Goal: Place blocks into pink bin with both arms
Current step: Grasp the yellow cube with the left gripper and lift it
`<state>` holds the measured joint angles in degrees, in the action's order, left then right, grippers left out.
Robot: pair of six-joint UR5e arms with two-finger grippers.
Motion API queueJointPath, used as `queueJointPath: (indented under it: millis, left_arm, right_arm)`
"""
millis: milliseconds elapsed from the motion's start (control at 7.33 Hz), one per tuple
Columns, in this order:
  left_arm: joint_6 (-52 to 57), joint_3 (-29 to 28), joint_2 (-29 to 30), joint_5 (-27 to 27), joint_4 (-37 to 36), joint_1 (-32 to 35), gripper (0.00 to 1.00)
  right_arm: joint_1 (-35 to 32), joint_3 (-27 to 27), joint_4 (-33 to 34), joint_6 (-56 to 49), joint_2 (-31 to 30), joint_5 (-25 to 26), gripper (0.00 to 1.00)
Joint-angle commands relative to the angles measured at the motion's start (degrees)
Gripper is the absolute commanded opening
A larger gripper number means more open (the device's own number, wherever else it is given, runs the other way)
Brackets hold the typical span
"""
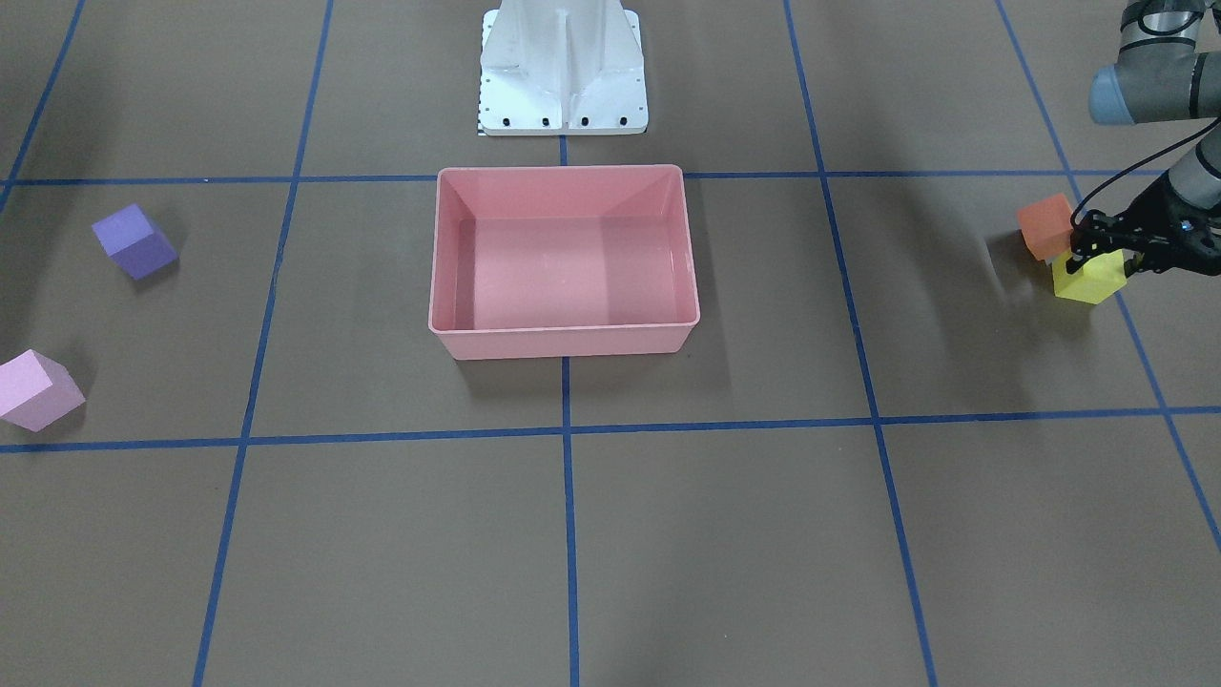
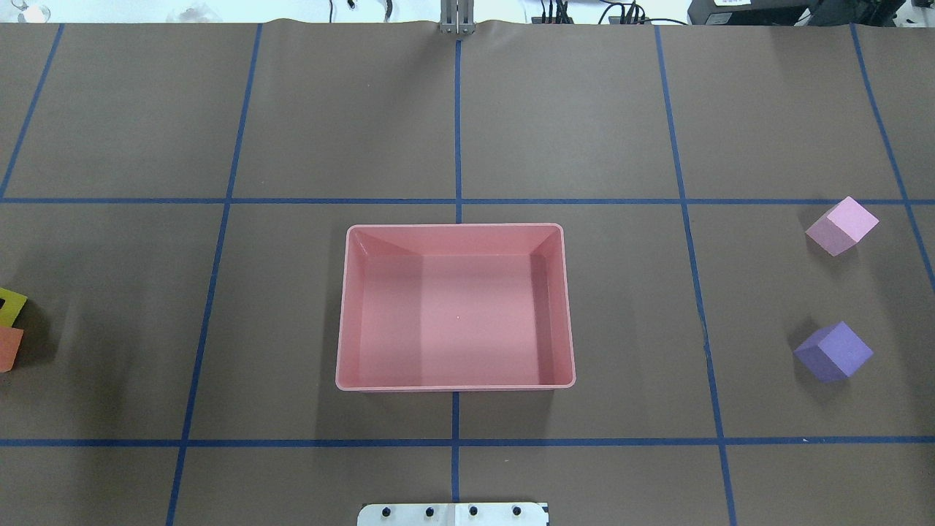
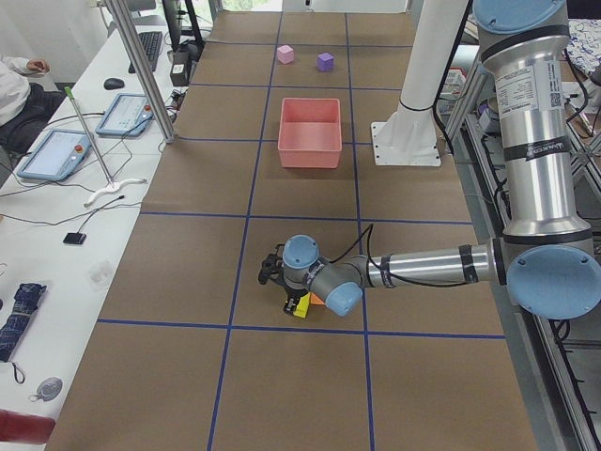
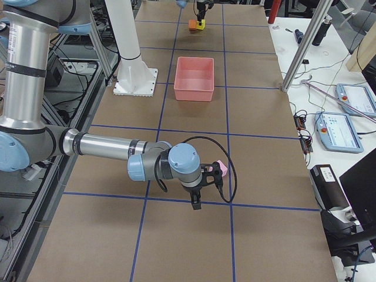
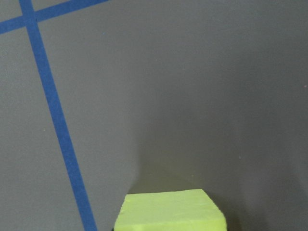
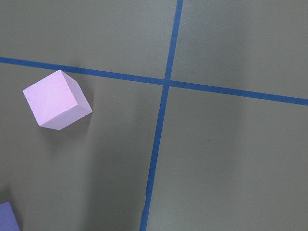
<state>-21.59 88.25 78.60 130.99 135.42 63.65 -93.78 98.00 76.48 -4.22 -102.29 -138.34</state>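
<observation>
A: The yellow block [image 5: 171,211] sat close under the left wrist camera, at the desk's [image 2: 584,109] left end, with the left end effector [image 1: 1102,253] straddling it. Was it pinching?
B: Couldn't tell. The right end effector [image 4: 195,204] was open and empty, over the right end.
A: Risk?
B: The orange block [image 1: 1046,224] lay just beside the yellow one, so a lift could've dragged or tipped it.
A: And the pink bin [image 2: 454,228]?
B: Mid-desk, mouth up, long axis along the desk's long edges.

You're looking down from behind the robot [image 1: 563,76], facing it from opposite, both sharing the pink bin [image 2: 456,241], wrist cameras peering close.
</observation>
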Motion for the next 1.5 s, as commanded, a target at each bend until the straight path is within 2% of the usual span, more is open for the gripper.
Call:
queueJointPath:
  millis: [0,273,409,682,818,1091,1227,1364]
  left_arm:
    - [-0.03,5.06,0.85,6.71,-3.91,5.39,0.00]
    - [-0.82,18.99,4.96,6.12,-23.96,5.78,0.00]
    - [-5.96,23.77,8.29,6.03,-29.81,5.26,0.00]
    - [-21.15,26.35,15.50,5.76,-30.04,-1.30,0.00]
    - [-28.61,27.15,19.88,2.89,-30.13,-6.56,0.00]
    - [-42.95,27.77,27.97,-4.48,-30.65,-18.77,0.00]
    - [-48.58,27.68,32.54,-8.35,-32.83,-24.66,0.00]
    - [-52.90,27.59,39.11,-13.17,-38.86,-30.11,0.00]
  right_arm:
    - [0.00,-0.01,0.07,0.09,-0.02,-0.09,1.00]
    - [0.00,-0.09,0.08,0.09,-0.02,-0.09,1.00]
    - [0.00,-0.01,0.08,0.09,-0.02,-0.09,1.00]
    - [0.00,0.08,0.08,0.96,0.07,-0.26,1.00]
    - [0.26,0.69,-0.19,6.71,0.16,-0.35,1.00]
    - [3.58,1.14,-5.43,16.65,0.33,0.08,1.00]
    - [5.26,1.14,-6.68,18.88,0.60,0.52,1.00]
    - [5.97,1.14,-6.69,19.16,0.95,1.92,1.00]
